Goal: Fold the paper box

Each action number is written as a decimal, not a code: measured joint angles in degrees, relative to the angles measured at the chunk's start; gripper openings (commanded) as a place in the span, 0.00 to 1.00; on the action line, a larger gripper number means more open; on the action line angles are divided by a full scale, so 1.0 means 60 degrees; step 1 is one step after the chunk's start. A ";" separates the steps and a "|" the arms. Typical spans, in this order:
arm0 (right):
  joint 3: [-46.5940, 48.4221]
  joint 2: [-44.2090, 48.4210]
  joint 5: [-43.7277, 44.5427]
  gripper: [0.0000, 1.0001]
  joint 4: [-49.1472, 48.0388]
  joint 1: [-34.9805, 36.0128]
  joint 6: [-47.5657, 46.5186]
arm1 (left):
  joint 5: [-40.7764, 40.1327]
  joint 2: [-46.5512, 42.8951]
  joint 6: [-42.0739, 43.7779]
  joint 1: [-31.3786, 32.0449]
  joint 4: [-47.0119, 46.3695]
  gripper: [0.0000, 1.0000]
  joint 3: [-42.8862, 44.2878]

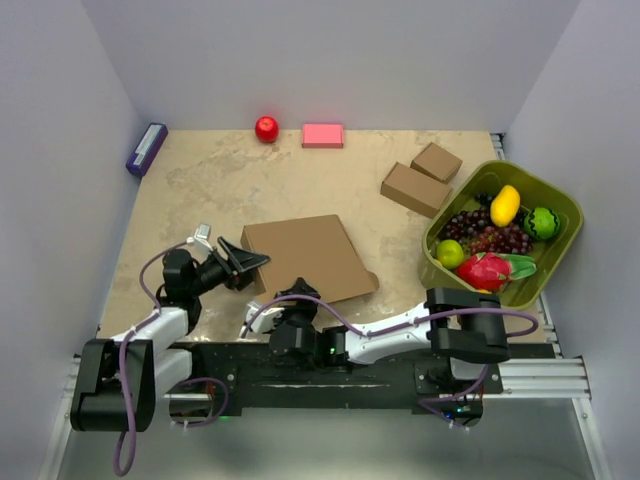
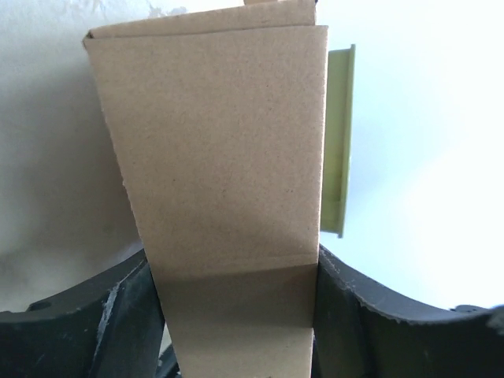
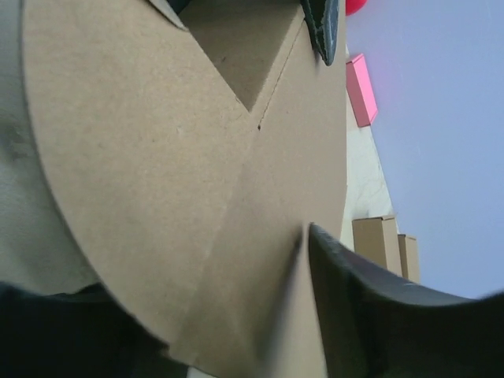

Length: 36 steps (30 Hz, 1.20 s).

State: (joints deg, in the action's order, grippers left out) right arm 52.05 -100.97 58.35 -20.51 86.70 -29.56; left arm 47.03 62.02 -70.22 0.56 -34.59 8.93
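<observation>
1. A purple box (image 1: 147,148) lies at the far left edge of the table (image 1: 200,190), against the side wall.
2. The left gripper (image 1: 245,263) reaches in from the left to the paper box's left edge. In the left wrist view a cardboard panel fills the gap between its two dark fingers (image 2: 118,315) and touches both, so this claw is grasping the cardboard.
3. A red ball (image 1: 266,129) sits at the far edge of the table, by the back wall.
4. The paper box (image 1: 305,255) lies in the middle of the table's near half as a brown, roughly square sheet turned slightly askew, with a small tab at its right near corner.
5. The right gripper (image 1: 296,293) is at the sheet's near edge. In its wrist view a rounded flap runs between the fingers, and one finger (image 3: 354,315) is against the cardboard. This claw is released, not clenched.
6. A pink block (image 1: 322,135) lies just right of the ball.
7. Two small brown boxes (image 1: 425,177) sit side by side, touching, at far right.
8. A green basket (image 1: 560,215) at the right edge holds a yellow fruit (image 1: 505,205), grapes (image 1: 485,232), a green apple (image 1: 450,253) and a dragon fruit (image 1: 485,270).
</observation>
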 measured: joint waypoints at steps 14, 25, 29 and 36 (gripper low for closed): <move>-0.0648 0.0302 0.0510 0.79 -0.1523 0.0033 -0.0484 | -0.0033 -0.0379 -0.2991 0.0259 -0.2044 0.19 -0.1038; -0.0845 0.0382 0.0452 0.32 -0.1581 0.0011 -0.1184 | -0.0401 -0.0430 -0.3362 0.0608 -0.2160 0.58 -0.1082; -0.0557 0.0561 0.0280 0.29 -0.0463 -0.0047 -0.0627 | -0.0255 -0.0503 -0.2962 0.0608 -0.1111 0.72 -0.0681; 0.1064 0.0645 -0.0146 0.31 0.2521 -0.0444 0.1064 | 0.0266 -0.0936 0.0943 0.0415 0.2976 1.00 0.1472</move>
State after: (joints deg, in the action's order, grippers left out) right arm 58.43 -97.10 57.47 -5.39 84.03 -23.18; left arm 48.62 56.40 -64.55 3.05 -16.73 17.76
